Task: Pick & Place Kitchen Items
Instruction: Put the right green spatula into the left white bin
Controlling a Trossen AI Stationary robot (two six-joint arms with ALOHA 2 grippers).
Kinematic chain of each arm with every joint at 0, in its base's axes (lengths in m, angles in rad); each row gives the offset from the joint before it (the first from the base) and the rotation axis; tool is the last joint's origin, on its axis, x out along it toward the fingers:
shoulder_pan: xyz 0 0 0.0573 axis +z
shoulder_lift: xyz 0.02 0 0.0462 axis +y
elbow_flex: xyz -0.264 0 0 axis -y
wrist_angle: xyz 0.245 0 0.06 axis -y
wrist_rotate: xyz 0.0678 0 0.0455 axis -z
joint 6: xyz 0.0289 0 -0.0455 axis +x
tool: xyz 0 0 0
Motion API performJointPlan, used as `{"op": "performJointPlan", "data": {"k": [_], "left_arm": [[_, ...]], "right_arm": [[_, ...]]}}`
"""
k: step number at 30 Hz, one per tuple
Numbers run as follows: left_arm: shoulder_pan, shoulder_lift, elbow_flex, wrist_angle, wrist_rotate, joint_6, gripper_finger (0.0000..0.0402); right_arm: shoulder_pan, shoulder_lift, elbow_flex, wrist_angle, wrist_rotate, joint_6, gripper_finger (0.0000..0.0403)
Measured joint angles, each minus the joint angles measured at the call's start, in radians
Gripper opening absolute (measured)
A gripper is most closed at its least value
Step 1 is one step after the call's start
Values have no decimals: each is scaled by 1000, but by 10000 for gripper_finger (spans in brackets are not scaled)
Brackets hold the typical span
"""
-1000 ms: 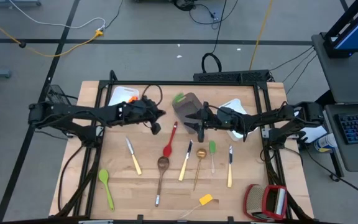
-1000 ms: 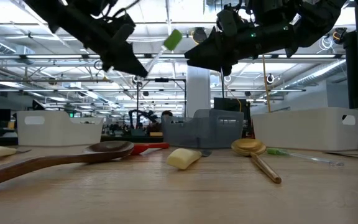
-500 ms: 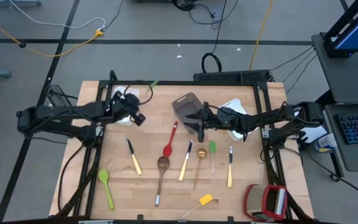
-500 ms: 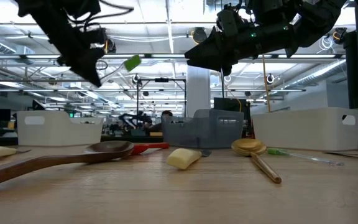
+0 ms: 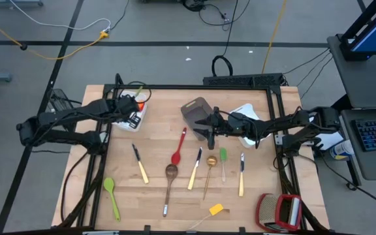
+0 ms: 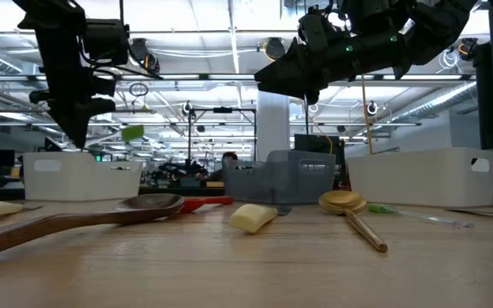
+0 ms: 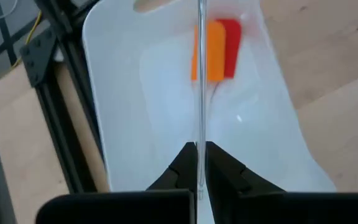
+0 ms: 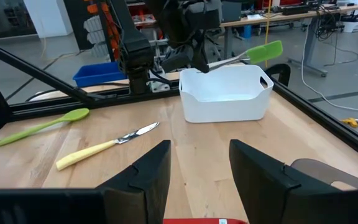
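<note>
My left gripper (image 5: 130,112) hangs over the white bin (image 5: 134,115) at the table's far left. It is shut on a spatula with a clear handle and a green head (image 8: 265,51). An orange and a red utensil (image 7: 216,48) lie in that bin. My right gripper (image 8: 197,168) hovers open and level beside the grey bin (image 5: 196,111), with nothing between its fingers. On the table lie a red spoon (image 5: 178,147), a wooden spoon (image 5: 170,179), a gold spoon (image 5: 209,170), a green spoon (image 5: 111,196), a green spatula (image 5: 223,160), pale-handled knives (image 5: 140,164) and a yellow piece (image 5: 215,209). My left gripper pinches the spatula's clear handle (image 7: 201,163) between its two fingertips, near the handle's free end. The fingers slant down from above, and the handle sticks out sideways from them, nearly level. The spatula is lifted clear above the white bin, its green head (image 6: 133,133) out past the gripper.
A second white bin (image 5: 246,115) sits under my right arm at the far right. A bulky red-and-silver object (image 5: 279,211) stands at the near right corner. A black frame (image 5: 194,86) runs along the table's far edge and sides.
My left gripper has carried the green spatula from beside the grey bin toward the table's left edge, until it hung over the white bin. It has tipped from nearly level to steeply down. The spatula's green head has sunk lower with it.
</note>
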Motion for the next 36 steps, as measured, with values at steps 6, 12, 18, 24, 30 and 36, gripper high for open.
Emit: {"op": "performJointPlan", "data": {"k": [6, 12, 18, 24, 30, 36], "left_arm": [[16, 0, 0, -30, 13, -33, 10], [20, 0, -29, -39, 13, -82, 10], [20, 0, -117, -7, 12, -131, 12], [20, 0, -159, 19, 31, -191, 17], [20, 0, -182, 22, 39, -221, 5], [20, -1, -214, 40, 60, -242, 24]], "right_arm": [[0, 0, 0, -4, 0, -3, 155], [0, 0, 0, -6, 0, -3, 155], [0, 0, 0, -20, 0, -2, 155], [0, 0, 0, -28, 0, -2, 155], [0, 0, 0, -34, 0, -2, 155], [0, 0, 0, -32, 0, -2, 155]]}}
